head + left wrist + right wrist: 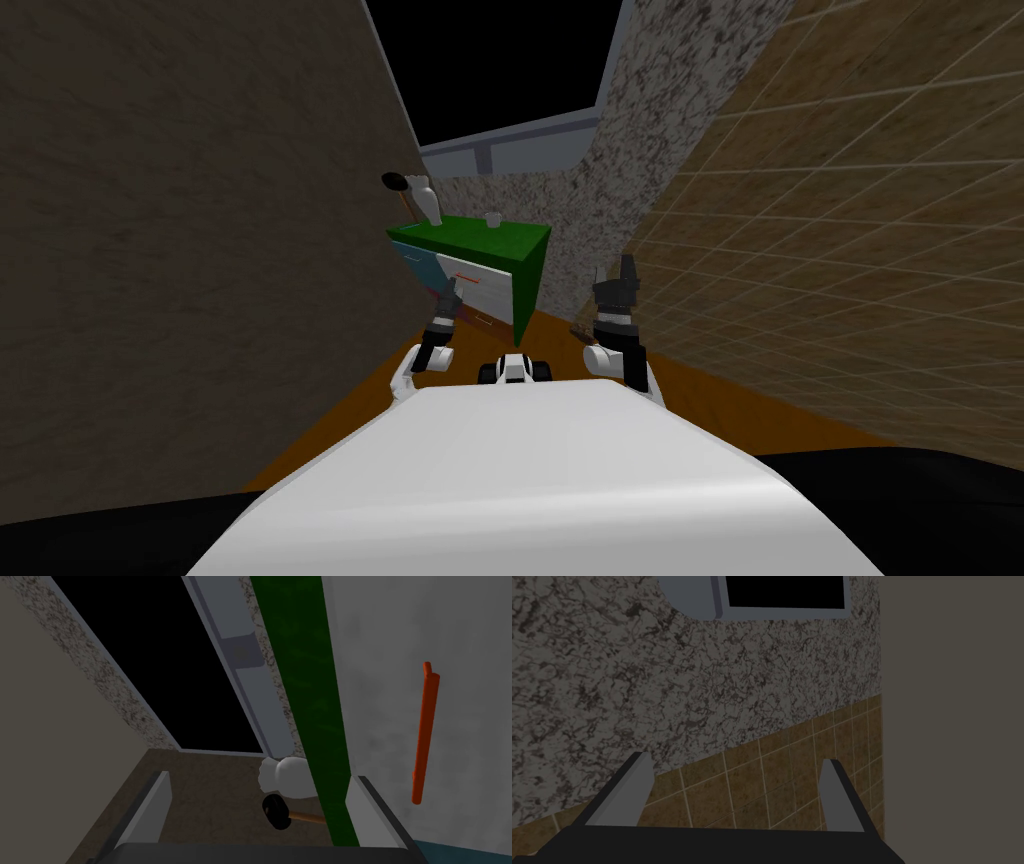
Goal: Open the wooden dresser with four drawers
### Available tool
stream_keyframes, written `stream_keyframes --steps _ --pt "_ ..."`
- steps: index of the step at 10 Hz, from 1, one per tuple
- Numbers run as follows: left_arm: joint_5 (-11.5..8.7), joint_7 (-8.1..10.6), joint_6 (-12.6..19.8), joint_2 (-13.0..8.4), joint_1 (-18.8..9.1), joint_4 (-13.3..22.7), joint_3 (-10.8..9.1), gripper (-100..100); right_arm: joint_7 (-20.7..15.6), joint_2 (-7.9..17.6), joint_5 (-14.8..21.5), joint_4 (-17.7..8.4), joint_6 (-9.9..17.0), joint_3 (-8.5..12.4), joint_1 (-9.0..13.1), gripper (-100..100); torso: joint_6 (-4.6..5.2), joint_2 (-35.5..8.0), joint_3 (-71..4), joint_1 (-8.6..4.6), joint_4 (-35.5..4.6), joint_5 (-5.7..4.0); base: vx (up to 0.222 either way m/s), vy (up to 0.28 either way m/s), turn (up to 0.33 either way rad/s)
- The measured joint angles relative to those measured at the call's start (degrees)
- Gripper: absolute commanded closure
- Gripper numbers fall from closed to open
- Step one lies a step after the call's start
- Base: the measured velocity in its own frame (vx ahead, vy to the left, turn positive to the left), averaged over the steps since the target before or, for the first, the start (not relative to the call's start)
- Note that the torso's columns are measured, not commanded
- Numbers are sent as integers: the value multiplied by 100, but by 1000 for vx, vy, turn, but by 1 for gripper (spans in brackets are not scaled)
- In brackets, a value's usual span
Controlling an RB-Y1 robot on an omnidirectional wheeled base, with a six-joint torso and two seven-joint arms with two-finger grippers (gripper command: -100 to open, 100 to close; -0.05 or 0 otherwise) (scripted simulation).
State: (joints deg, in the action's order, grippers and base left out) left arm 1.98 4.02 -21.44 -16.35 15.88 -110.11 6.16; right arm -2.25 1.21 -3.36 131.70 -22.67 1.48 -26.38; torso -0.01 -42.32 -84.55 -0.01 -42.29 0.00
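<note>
Speckled walls [640,150] frame the green-topped dresser [500,258], mid-frame. Left pincer [449,292] — released — faces its pale drawer front [380,676], orange handle [424,733] just outside one finger [366,797]: shift sideways, straddle it squarely, then clench. Right pincer [621,272] idles released.

Floor [740,405]: orange-brown, carrying the dresser [492,287] near the left wall. The dresser's green top [470,238] bears three items: a white vase-like object [428,200], a black-headed mallet [393,182] just beside it, and a small white cup [493,219] standing apart.
</note>
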Motion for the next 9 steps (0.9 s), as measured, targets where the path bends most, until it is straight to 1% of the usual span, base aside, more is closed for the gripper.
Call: stream_keyframes --steps 1,4,5,7,9 --pt "32 -4 47 -86 -27 63 37 -100 0 0 0 0 0 0 0 0 1 -2 2 -1 -1 0 25 43 -102" --pt "146 -28 99 -305 -151 424 166 -100 0 0 0 0 0 0 0 0 0 5 -3 0 1 0 30 44 -120" --pt "190 -45 98 -357 -241 612 216 -100 0 0 0 0 0 0 0 0 1 6 -4 3 2 1 42 59 -128" --pt "270 -62 234 -487 -375 798 310 -100 0 0 0 0 0 0 0 0 0 6 -3 4 2 1 35 52 -119" --pt "362 -111 238 -578 -422 1045 410 -100 0 0 0 0 0 0 0 0 0 -2 1 -3 -1 -1 24 49 -136"
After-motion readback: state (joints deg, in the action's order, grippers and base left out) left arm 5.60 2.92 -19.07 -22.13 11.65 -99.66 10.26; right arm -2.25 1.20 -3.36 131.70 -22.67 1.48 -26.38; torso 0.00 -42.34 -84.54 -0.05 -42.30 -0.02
